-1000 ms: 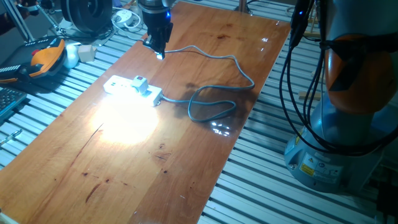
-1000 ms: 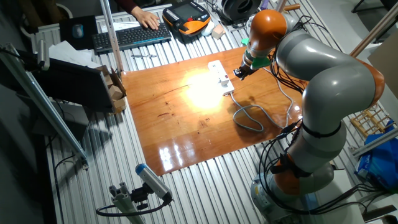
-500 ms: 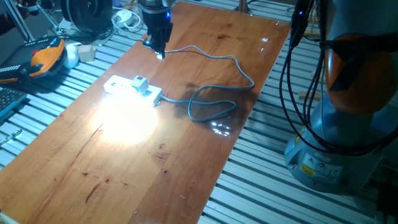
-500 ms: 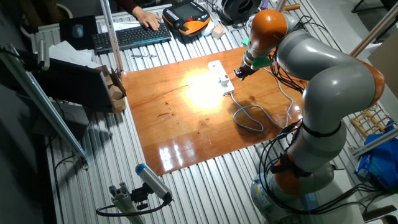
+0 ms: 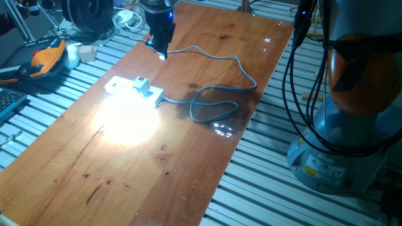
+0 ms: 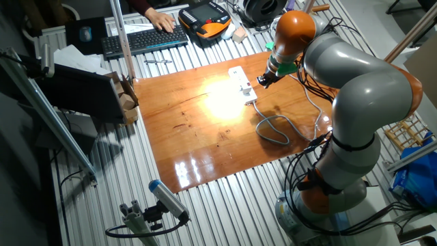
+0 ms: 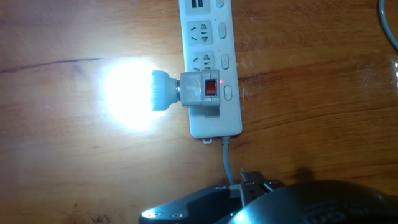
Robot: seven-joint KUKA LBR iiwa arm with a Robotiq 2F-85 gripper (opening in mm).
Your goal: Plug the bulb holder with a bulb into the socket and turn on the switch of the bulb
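The socket is a white power strip (image 5: 123, 86) lying on the wooden table, also in the other fixed view (image 6: 240, 82) and the hand view (image 7: 211, 126). The white bulb holder (image 7: 202, 91) sits plugged into its end outlet, its red switch mark showing. The bulb (image 7: 163, 91) points sideways and is lit, throwing a bright glare on the wood (image 5: 129, 119). The holder also shows as a small box on the strip (image 5: 142, 83). My gripper (image 5: 161, 53) hangs above the table beyond the strip, apart from it, fingers together and empty; it also shows in the other fixed view (image 6: 261, 80).
The strip's grey cable (image 5: 213, 107) loops across the table's middle and runs toward the far edge. An orange pendant (image 5: 47, 56) and a beige block (image 5: 88, 53) lie off the table's left. A keyboard (image 6: 143, 39) with a person's hand (image 6: 162, 22) is behind. The arm's base (image 5: 339, 144) stands right.
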